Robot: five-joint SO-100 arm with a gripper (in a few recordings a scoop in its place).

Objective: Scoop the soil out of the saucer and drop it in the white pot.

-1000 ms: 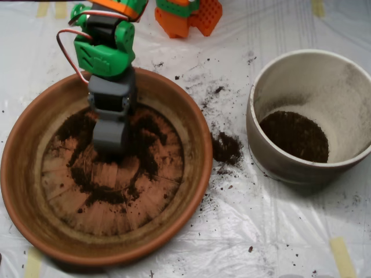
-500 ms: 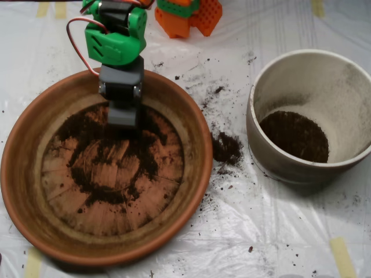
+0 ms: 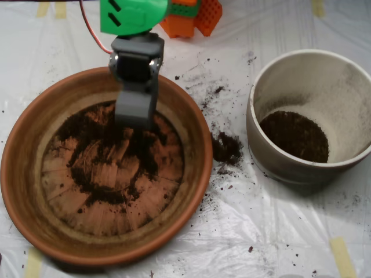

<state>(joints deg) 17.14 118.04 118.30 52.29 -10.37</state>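
No writing or labels readable anywhere on the gear or the dishes. The grey scoop hangs over the upper part of the saucer, its tip above the far edge of the dark soil, with the green arm housing above it at the top edge of the overhead view. Its two halves look pressed together, clenched; whether any soil sits inside, I cannot tell.

Soil in the saucer lies in a broken ring and thin smears across the ridged floor, thickest at the upper left, with bare terracotta showing in the middle and lower part. The saucer's rim is cut by the left edge of the frame, and its lower rim sits close to the bottom edge.

To the right, well apart from the saucer, stands the white pot, its right side running out of frame, a round bed of soil at its bottom. Between the two, on the plastic sheet, sits a small spilled clump, just beside the saucer's right rim, with crumbs scattered above it. Orange parts sit at the top edge.
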